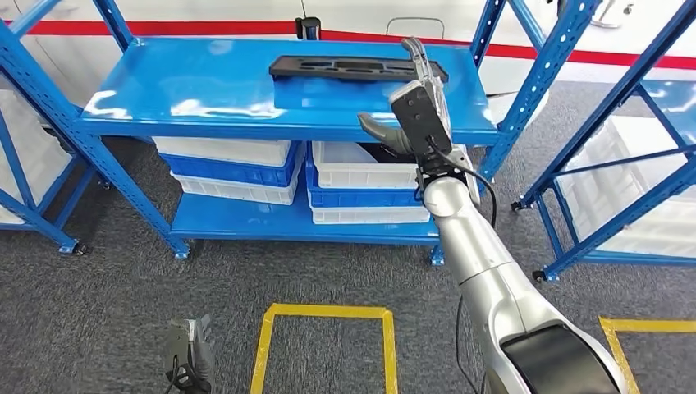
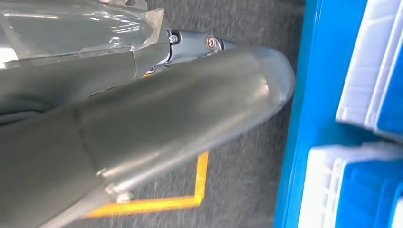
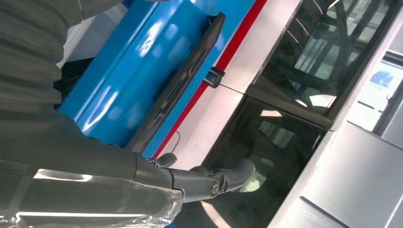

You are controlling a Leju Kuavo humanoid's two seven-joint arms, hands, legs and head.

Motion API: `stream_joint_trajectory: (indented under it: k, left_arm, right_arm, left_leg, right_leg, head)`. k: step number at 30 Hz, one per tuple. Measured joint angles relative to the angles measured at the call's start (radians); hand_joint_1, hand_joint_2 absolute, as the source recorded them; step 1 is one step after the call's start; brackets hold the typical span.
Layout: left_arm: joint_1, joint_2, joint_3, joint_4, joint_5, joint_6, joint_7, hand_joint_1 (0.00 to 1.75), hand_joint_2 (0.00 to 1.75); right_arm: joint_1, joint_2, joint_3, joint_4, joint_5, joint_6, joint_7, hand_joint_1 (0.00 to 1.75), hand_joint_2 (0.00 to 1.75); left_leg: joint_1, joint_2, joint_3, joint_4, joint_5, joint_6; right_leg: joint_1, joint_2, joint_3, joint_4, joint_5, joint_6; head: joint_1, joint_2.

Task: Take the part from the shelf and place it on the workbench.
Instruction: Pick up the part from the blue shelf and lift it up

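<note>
The right hand (image 1: 414, 103) hovers with fingers spread beside the black part (image 1: 353, 69) on the blue shelf (image 1: 189, 94), not touching it.

The left hand (image 1: 190, 345) hangs low; its finger state cannot be told.

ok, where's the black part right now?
Head view: black part lies flat on the blue shelf's top deck, toward its back right, just beyond the raised right hand.

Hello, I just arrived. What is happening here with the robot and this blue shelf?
The robot stands in front of a blue shelf and reaches its right hand up toward a flat black part lying on the top level. The hand is raised near the part's right end with its fingers spread, and it does not hold the part yet. The left hand hangs low over the grey floor. White and blue bins sit on the lower level.
</note>
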Motion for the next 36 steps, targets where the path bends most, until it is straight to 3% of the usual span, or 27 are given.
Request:
stream_joint_trajectory:
  k: [1, 3, 5, 6, 7, 8, 10, 11, 13, 15, 17, 19, 20, 21, 22, 25, 26, 29, 30, 31, 33, 34, 35, 36]
  left_arm:
    - [0.0, 0.0, 0.0, 0.0, 0.0, 0.0, 0.0, 0.0, 0.0]
    - [0.0, 0.0, 0.0, 0.001, -0.002, -0.002, 0.001, 0.0, 0.0]
    - [0.003, -0.002, 0.0, 0.001, -0.006, -0.005, 0.004, 0.0, 0.0]
    - [0.003, -0.002, 0.0, 0.001, -0.007, -0.006, 0.005, 0.0, 0.0]
    - [0.004, -0.002, 0.0, 0.001, -0.007, -0.007, 0.006, 0.0, 0.0]
    - [0.003, -0.003, 0.0, 0.002, -0.008, -0.007, 0.007, 0.0, 0.0]
    - [0.003, -0.006, 0.0, 0.002, -0.008, -0.008, 0.008, 0.0, 0.0]
    - [0.002, -0.007, -0.001, 0.003, -0.008, -0.008, 0.009, 0.0, 0.0]
    - [0.0, -0.009, -0.001, 0.002, -0.01, -0.009, 0.01, 0.0, 0.0]
    - [-0.005, -0.009, -0.002, 0.002, -0.014, -0.007, 0.01, 0.0, 0.0]
    - [-0.006, -0.009, -0.002, 0.002, -0.019, -0.005, 0.013, 0.0, 0.0]
    - [-0.003, -0.009, -0.003, 0.002, -0.023, -0.003, 0.018, 0.0, 0.0]
    - [-0.002, -0.008, -0.003, 0.003, -0.026, -0.003, 0.021, 0.0, 0.0]
    - [-0.001, -0.008, -0.004, 0.003, -0.029, -0.003, 0.025, 0.0, 0.0]
    - [0.0, -0.008, -0.004, 0.003, -0.032, -0.005, 0.028, 0.0, 0.0]
    - [0.001, -0.007, -0.008, 0.005, -0.042, -0.01, 0.042, 0.0, 0.0]
    - [0.002, -0.008, -0.011, 0.006, -0.046, -0.01, 0.047, 0.0, 0.0]
    - [-0.005, -0.013, -0.02, 0.007, -0.05, -0.011, 0.051, 0.0, 0.0]
    - [-0.009, -0.014, -0.021, 0.007, -0.051, -0.011, 0.051, 0.0, 0.0]
    - [-0.012, -0.015, -0.023, 0.007, -0.051, -0.011, 0.051, 0.0, 0.0]
    - [-0.014, -0.017, -0.024, 0.007, -0.051, -0.011, 0.051, 0.0, 0.0]
    - [-0.014, -0.018, -0.025, 0.007, -0.051, -0.011, 0.051, 0.0, 0.0]
    - [-0.013, -0.018, -0.025, 0.007, -0.051, -0.011, 0.051, 0.0, 0.0]
    - [-0.013, -0.019, -0.026, 0.007, -0.051, -0.011, 0.051, 0.0, 0.0]
  right_arm:
    - [0.003, -0.002, 0.0, 0.0, 0.0, 0.0, 0.0, 0.0, 1.75]
    - [0.012, -0.005, -0.001, 0.0, 0.002, -0.001, 0.0, 0.0, 1.75]
    - [0.025, -0.01, -0.002, 0.0, 0.003, -0.002, 0.001, 0.0, 1.75]
    - [0.03, -0.012, -0.003, 0.0, 0.003, -0.002, 0.002, 0.0, 1.75]
    - [0.032, -0.014, -0.004, 0.0, 0.004, -0.002, 0.002, 0.0, 1.75]
    - [0.033, -0.016, -0.006, 0.0, 0.004, -0.002, 0.002, 0.0, 1.75]
    - [0.034, -0.018, -0.008, -0.001, 0.004, -0.002, 0.002, 0.0, 1.75]
    - [0.034, -0.019, -0.009, -0.003, 0.004, -0.002, 0.003, 0.0, 1.75]
    - [0.032, -0.019, -0.012, -0.01, 0.006, -0.003, 0.005, 0.0, 1.75]
    - [0.028, -0.018, -0.014, -0.021, 0.007, -0.002, 0.007, 0.0, 1.75]
    - [0.033, -0.017, -0.015, -0.031, 0.009, -0.001, 0.011, 0.0, 1.75]
    - [0.047, -0.017, -0.015, -0.038, 0.01, 0.001, 0.017, 0.0, 1.75]
    - [0.054, -0.017, -0.015, -0.042, 0.01, 0.001, 0.019, 0.0, 1.75]
    - [0.059, -0.018, -0.016, -0.046, 0.011, 0.002, 0.021, 0.0, 1.75]
    - [0.064, -0.019, -0.017, -0.049, 0.012, 0.002, 0.022, 0.0, 1.75]
    - [0.084, -0.026, -0.024, -0.057, 0.021, 0.005, 0.027, 0.0, 1.75]
    - [0.093, -0.028, -0.027, -0.062, 0.025, 0.005, 0.029, 0.0, 1.75]
    - [0.105, -0.033, -0.04, -0.086, 0.029, 0.005, 0.034, 0.0, 1.75]
    - [0.104, -0.035, -0.044, -0.093, 0.029, 0.005, 0.034, 0.0, 1.75]
    - [0.105, -0.037, -0.046, -0.098, 0.029, 0.005, 0.034, 0.0, 1.75]
    - [0.11, -0.042, -0.049, -0.101, 0.029, 0.005, 0.034, 0.0, 1.75]
    - [0.116, -0.045, -0.05, -0.101, 0.029, 0.005, 0.034, 0.0, 1.75]
    - [0.122, -0.047, -0.052, -0.101, 0.029, 0.005, 0.034, 0.0, 1.75]
    - [0.127, -0.049, -0.053, -0.101, 0.029, 0.005, 0.034, 0.0, 1.75]
  left_leg:
    - [0.0, -0.001, 0.009, -0.001, -0.009, 0.004]
    - [-0.001, -0.004, 0.029, -0.001, -0.03, 0.008]
    - [-0.002, -0.01, 0.06, -0.001, -0.057, 0.007]
    - [-0.003, -0.012, 0.078, -0.001, -0.071, 0.006]
    - [-0.004, -0.013, 0.096, -0.002, -0.085, 0.004]
    - [-0.005, -0.013, 0.115, -0.002, -0.098, 0.002]
    - [-0.006, -0.015, 0.142, -0.006, -0.126, -0.008]
    - [-0.007, -0.015, 0.153, -0.005, -0.132, -0.014]
    - [-0.006, -0.013, 0.166, 0.003, -0.141, -0.025]
    - [-0.004, -0.009, 0.139, 0.072, -0.149, -0.031]
    - [-0.004, -0.006, 0.05, 0.207, -0.175, -0.035]
    - [-0.003, -0.005, -0.044, 0.298, -0.234, -0.04]
    - [-0.003, -0.004, -0.072, 0.298, -0.254, -0.042]
    - [-0.002, -0.003, -0.084, 0.267, -0.249, -0.043]
    - [-0.002, -0.002, -0.084, 0.212, -0.211, -0.042]
    - [-0.004, -0.001, -0.068, 0.047, -0.01, -0.03]
    - [-0.005, -0.001, -0.066, 0.028, 0.027, -0.025]
    - [-0.009, -0.002, -0.06, 0.026, 0.033, -0.011]
    - [-0.008, -0.002, -0.056, 0.024, 0.029, -0.005]
    - [-0.006, -0.002, -0.051, 0.022, 0.025, 0.001]
    - [-0.006, -0.002, -0.044, 0.022, 0.015, 0.008]
    - [-0.005, -0.004, -0.041, 0.022, 0.01, 0.008]
    - [-0.005, -0.005, -0.036, 0.022, 0.004, 0.007]
    - [-0.004, -0.006, -0.03, 0.022, -0.001, 0.004]
  right_leg:
    - [-0.003, -0.001, -0.049, 0.071, -0.01, 0.0]
    - [-0.005, -0.001, -0.152, 0.189, -0.061, -0.002]
    - [-0.006, -0.002, -0.208, 0.195, -0.101, 0.0]
    - [-0.007, -0.003, -0.214, 0.153, -0.09, 0.006]
    - [-0.007, -0.005, -0.208, 0.086, -0.045, 0.015]
    - [-0.006, -0.008, -0.2, 0.018, 0.021, 0.022]
    - [0.003, -0.015, -0.18, -0.07, 0.127, 0.021]
    - [0.006, -0.015, -0.174, -0.083, 0.148, 0.012]
    - [0.004, -0.012, -0.144, -0.091, 0.149, -0.012]
    - [-0.006, -0.011, -0.112, -0.095, 0.145, -0.034]
    - [-0.005, -0.01, -0.091, -0.096, 0.129, -0.051]
    - [-0.002, -0.006, -0.069, -0.096, 0.109, -0.056]
    - [-0.003, -0.003, -0.056, -0.095, 0.098, -0.054]
    - [-0.003, 0.0, -0.042, -0.094, 0.085, -0.051]
    - [-0.004, 0.003, -0.027, -0.092, 0.071, -0.048]
    - [0.005, 0.007, -0.009, -0.078, 0.025, -0.033]
    - [0.009, 0.009, -0.01, -0.073, 0.011, -0.028]
    - [0.01, 0.006, -0.009, -0.061, -0.019, -0.009]
    - [0.008, 0.003, -0.021, -0.033, -0.034, -0.005]
    - [0.005, 0.001, -0.047, 0.018, -0.056, -0.002]
    - [-0.001, 0.0, -0.135, 0.163, -0.105, 0.001]
    - [-0.003, -0.001, -0.178, 0.22, -0.116, 0.005]
    - [-0.007, -0.001, -0.206, 0.241, -0.108, 0.013]
    - [-0.011, -0.001, -0.214, 0.221, -0.082, 0.024]
  head:
    - [0.001, 0.0]
    - [0.002, 0.0]
    - [0.002, 0.0]
    - [0.003, 0.0]
    - [0.003, 0.0]
    - [0.002, 0.0]
    - [0.004, 0.0]
    - [0.004, 0.0]
    - [0.005, 0.0]
    - [0.004, 0.0]
    - [0.001, 0.0]
    - [0.0, 0.0]
    - [0.0, 0.0]
    - [0.0, 0.0]
    - [-0.001, 0.0]
    - [-0.002, 0.0]
    - [-0.003, 0.0]
    - [-0.003, 0.0]
    - [-0.001, 0.0]
    - [-0.001, 0.0]
    - [0.002, 0.0]
    - [0.002, 0.0]
    - [0.002, 0.0]
    - [0.002, 0.0]
